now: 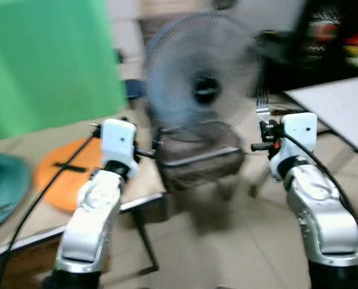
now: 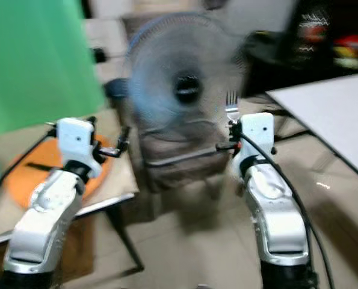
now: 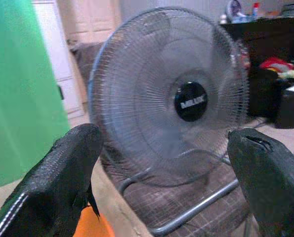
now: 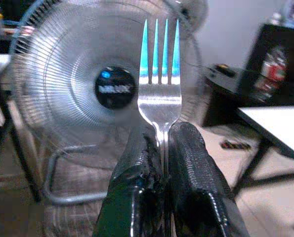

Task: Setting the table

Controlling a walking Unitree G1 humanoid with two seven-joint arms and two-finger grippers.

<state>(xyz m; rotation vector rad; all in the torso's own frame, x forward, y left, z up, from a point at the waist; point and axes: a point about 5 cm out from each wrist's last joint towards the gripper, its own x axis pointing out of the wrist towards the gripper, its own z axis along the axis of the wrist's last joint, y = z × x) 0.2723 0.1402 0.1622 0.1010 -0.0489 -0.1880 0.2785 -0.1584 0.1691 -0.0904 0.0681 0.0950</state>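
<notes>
A silver fork [image 4: 159,91] stands upright, tines up, with my right gripper [image 4: 162,143] shut on its handle; it also shows above the right wrist as the fork [image 1: 262,107]. My left gripper [image 3: 169,163] is open with nothing between its black fingers [image 3: 63,182], held over the near corner of a low table [image 1: 22,229]. On that table lie an orange plate [image 1: 64,174] with a dark utensil across it and a teal plate [image 1: 1,186] at the far left.
A large floor fan [image 1: 203,90] stands on a brown chair [image 1: 197,159] straight ahead, between the two arms. A green screen [image 1: 46,60] rises at the left. A white table [image 1: 341,105] juts in at the right, with dark shelves behind it.
</notes>
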